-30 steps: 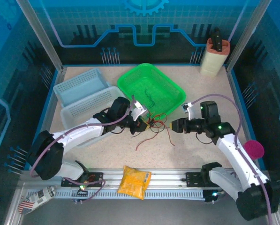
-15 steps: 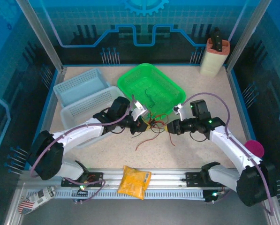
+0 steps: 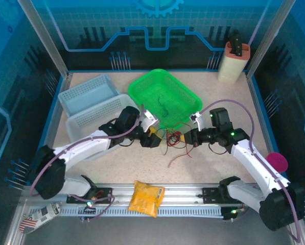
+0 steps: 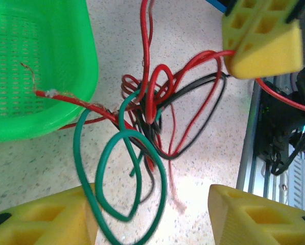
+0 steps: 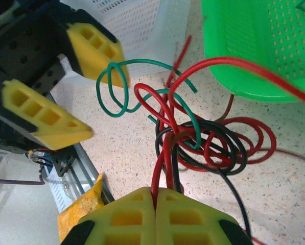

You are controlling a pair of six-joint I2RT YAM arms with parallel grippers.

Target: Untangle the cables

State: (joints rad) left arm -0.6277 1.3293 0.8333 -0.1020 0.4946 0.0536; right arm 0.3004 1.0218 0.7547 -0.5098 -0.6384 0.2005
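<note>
The cables point(image 3: 172, 140) are a knot of red, green and black wires held up above the table just in front of the green basket point(image 3: 192, 100). In the right wrist view my right gripper point(image 5: 155, 196) is shut on red and black strands of the cables point(image 5: 203, 143). It comes in from the right point(image 3: 183, 138). My left gripper point(image 3: 152, 139) is just left of the knot. Its yellow fingers point(image 4: 45, 219) stand wide apart. A green loop point(image 4: 121, 173) of the cables lies loosely between them, close to the left finger and not pinched.
Two pale plastic baskets point(image 3: 88, 109) sit behind the left arm. A yellow packet point(image 3: 146, 198) lies on the front rail. A beige holder point(image 3: 234, 62) stands at the back right, and a pink disc point(image 3: 277, 162) lies near the right edge.
My right gripper moved left to the knot and shut on its strands. My left gripper opened and let go. The loose red ends shifted to the right.
</note>
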